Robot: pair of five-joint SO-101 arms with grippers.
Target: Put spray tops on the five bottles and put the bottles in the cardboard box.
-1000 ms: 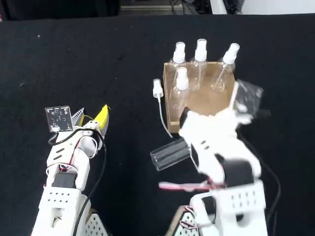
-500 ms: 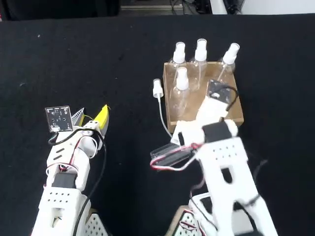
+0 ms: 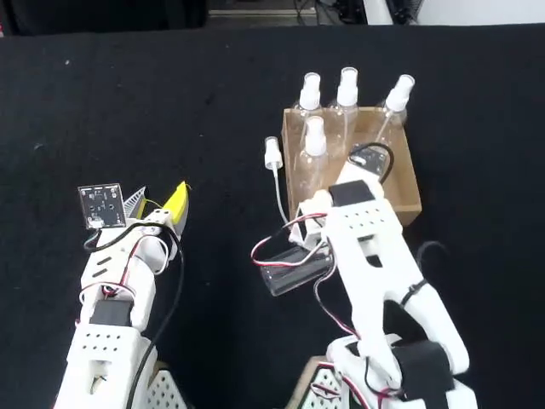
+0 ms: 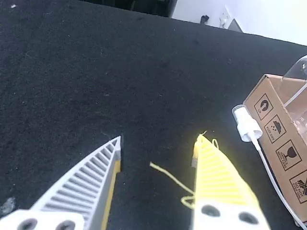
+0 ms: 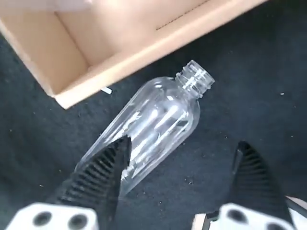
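White arms, yellow-grey left hand, black right hand

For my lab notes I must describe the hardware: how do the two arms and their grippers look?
Both arms are white plastic with black motor blocks. The left arm carries a black cable; the left gripper has pointed, ribbed fingers, one grey, one yellow. The right arm carries red, white and black wires; the right gripper has ribbed black fingers.

we are seeing bright, even light from above; the black table is swallowing shadows, while white glints are streaking the clear bottle lying on it.
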